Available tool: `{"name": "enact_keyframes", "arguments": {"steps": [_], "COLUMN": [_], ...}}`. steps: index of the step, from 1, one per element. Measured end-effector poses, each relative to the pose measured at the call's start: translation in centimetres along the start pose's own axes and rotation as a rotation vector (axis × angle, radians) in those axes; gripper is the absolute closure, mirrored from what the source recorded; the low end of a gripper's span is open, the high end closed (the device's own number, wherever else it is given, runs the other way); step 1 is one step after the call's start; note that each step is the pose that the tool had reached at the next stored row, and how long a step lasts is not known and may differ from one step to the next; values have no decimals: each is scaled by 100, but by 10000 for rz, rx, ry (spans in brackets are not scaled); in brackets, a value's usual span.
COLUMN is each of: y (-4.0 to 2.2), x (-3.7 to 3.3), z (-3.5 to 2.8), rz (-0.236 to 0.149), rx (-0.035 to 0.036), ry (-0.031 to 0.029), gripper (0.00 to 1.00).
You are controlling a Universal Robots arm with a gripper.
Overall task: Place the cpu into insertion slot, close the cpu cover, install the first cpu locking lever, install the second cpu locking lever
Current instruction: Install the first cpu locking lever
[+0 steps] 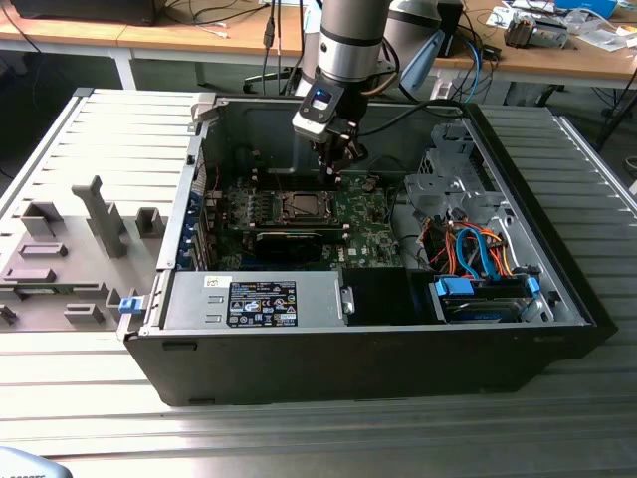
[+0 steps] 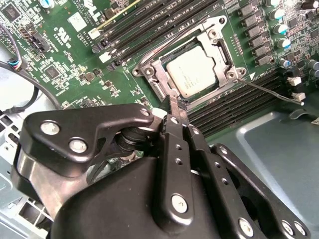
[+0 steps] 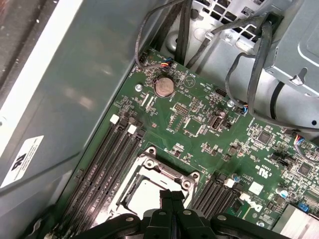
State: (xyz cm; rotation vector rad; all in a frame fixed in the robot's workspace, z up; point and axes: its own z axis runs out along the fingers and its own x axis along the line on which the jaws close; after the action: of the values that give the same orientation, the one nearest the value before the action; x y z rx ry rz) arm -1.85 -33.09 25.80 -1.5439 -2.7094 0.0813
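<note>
Flat square cpu, matte silver-grey metal top: seated in the insertion slot, a dark square socket on the green motherboard. Thin silver cpu cover, square frame plate: lying flat around the chip. Black jointed metal gripper: fingers pinched narrow together, tips at the socket's edge.

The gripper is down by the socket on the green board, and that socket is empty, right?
Not empty: the second wrist view shows the silver chip sitting in the socket. The gripper is beside it, above the green board.
</note>
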Motion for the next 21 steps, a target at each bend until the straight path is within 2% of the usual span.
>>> {"name": "enact_keyframes", "arguments": {"steps": [21], "y": [0], "x": [0], "z": [0], "rz": [-416], "rx": [-4], "ry": [-24], "gripper": [89]}}
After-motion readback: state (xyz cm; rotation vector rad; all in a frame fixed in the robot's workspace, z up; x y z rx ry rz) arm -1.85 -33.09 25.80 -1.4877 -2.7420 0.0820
